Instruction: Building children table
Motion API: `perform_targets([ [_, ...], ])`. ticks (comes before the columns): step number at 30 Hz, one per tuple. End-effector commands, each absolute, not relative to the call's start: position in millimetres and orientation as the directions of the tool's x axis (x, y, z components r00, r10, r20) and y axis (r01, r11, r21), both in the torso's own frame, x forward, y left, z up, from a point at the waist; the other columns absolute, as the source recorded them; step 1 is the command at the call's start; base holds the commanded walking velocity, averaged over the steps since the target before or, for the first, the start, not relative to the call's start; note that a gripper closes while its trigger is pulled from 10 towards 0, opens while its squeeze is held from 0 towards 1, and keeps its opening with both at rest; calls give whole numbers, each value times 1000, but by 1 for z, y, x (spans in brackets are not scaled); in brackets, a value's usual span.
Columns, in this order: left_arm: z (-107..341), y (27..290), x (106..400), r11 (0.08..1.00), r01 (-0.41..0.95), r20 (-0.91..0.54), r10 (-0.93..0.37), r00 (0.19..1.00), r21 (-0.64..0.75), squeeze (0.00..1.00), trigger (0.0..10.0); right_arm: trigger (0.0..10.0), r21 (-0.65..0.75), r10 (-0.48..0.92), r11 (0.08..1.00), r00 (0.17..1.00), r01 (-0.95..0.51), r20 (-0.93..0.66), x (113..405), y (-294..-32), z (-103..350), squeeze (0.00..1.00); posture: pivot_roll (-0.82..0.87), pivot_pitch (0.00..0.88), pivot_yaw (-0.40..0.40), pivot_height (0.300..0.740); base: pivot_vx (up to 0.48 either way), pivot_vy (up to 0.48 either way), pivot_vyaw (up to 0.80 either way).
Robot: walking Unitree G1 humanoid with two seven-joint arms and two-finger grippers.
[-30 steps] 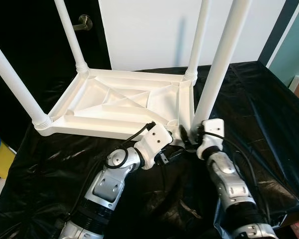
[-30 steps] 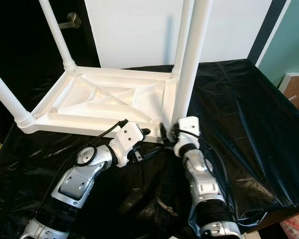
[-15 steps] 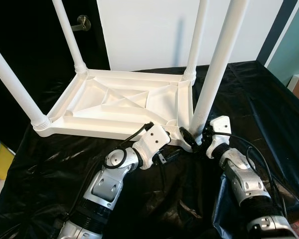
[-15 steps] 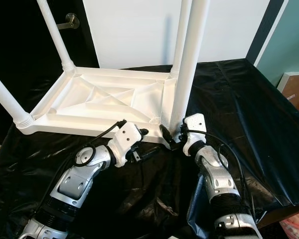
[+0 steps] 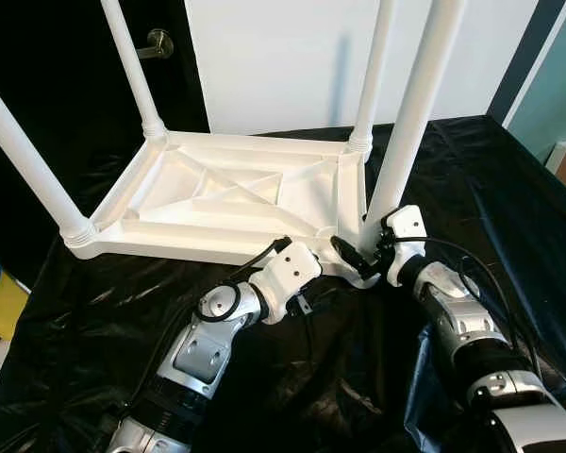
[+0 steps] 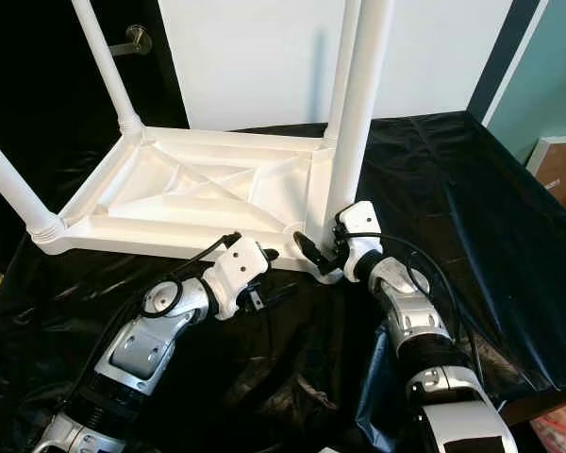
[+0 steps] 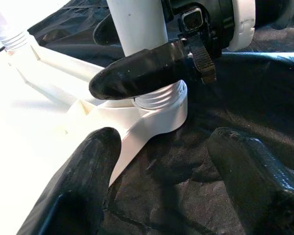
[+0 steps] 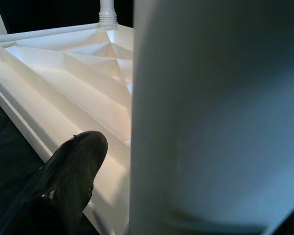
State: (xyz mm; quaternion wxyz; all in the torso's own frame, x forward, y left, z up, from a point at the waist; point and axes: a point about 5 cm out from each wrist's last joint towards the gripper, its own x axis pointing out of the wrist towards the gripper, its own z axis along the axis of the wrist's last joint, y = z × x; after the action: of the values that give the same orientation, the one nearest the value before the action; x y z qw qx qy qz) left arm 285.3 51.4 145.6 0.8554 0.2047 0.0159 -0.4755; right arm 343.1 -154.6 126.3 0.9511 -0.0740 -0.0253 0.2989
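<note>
The left gripper (image 5: 313, 300) hangs open just off the upturned tabletop's (image 5: 228, 194) near corner, while the right gripper (image 5: 360, 257), having swung round from a second ago, now stands open around the near leg (image 5: 407, 118) just above its socket, probably to twist it home.

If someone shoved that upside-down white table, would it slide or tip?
Probably slide: the table lies flat on its wide top, on a glossy black sheet. It looks like thin ribbed plastic, so likely light. Pushed high on a leg, it might tip.
</note>
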Motion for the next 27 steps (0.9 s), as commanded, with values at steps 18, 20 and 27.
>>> perform_targets([
  [18,149,55,290,519,769,-192,-768,611,373,0,10000,0,-125,584,803,811,-583,-30,343,-156,113,0,-16,0,10,740,0,0,0],
  [20,149,55,290,517,769,-192,-768,610,375,0,10000,10000,-117,570,813,821,-570,-36,342,-156,112,0,-18,0,12,740,0,0,0],
  [27,150,54,291,515,770,-191,-770,609,378,0,10000,10000,-65,443,893,895,-446,-52,343,-144,106,0,-23,0,12,740,0,0,0],
])
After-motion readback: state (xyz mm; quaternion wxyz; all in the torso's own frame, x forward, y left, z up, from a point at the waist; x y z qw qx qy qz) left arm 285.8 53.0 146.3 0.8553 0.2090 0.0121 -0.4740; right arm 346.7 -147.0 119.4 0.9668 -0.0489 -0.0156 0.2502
